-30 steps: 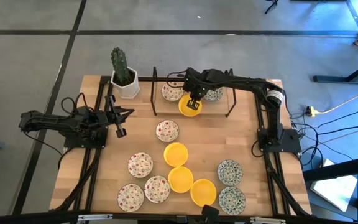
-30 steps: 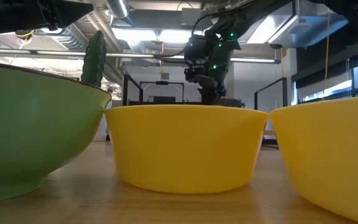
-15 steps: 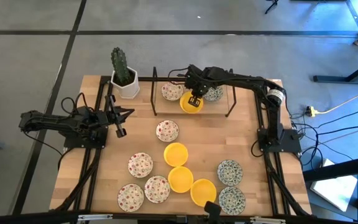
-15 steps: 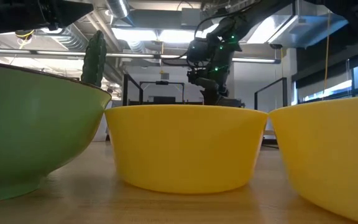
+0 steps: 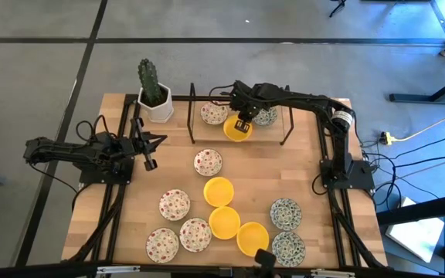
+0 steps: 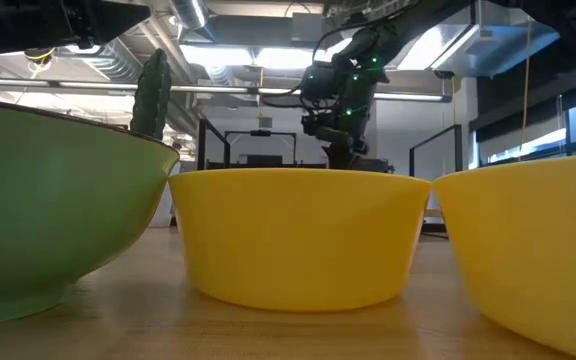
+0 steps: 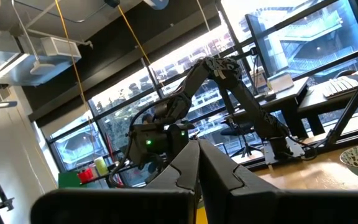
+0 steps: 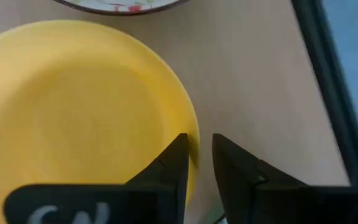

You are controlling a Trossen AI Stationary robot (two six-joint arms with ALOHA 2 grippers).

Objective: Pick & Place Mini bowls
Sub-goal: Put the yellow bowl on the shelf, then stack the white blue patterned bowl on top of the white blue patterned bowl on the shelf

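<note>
Right gripper [image 8: 197, 163] opens at the yellow bowl's [image 5: 236, 130] rim, unmoved since half a second earlier; no legible writing; left gripper [image 5: 150, 151] rests closed.

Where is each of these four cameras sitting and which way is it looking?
High view: overhead, facing straight down on the table, both arms, cactus pot and mini bowls; left tool waits at the left edge.
Low view: at tabletop height, looking level across big yellow bowls toward the right arm.
Left wrist view: on the left arm, facing across the table at the right arm; own fingers closed.
Right wrist view: on the right arm, facing down; its right tool opens at the yellow mini bowl's rim.
Shared: that bowl also shows overhead.
</note>
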